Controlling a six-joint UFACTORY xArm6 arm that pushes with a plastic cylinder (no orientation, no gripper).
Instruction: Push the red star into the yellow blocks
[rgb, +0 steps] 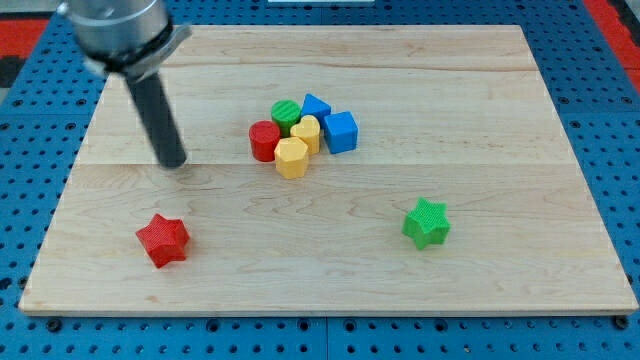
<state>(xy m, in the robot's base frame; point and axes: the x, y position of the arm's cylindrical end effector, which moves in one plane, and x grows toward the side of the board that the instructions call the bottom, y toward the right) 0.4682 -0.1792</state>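
Wooden board (480, 90) under upright rod, my tip (175, 162) well above-left of red star (163, 240), no hand.

Light: bright, even, probably from overhead.
Shadows: short and soft under the blocks.
Glare: faint sheen on the wooden board (450, 110).
Blur: arm housing (115, 30) at the view's top left smeared.
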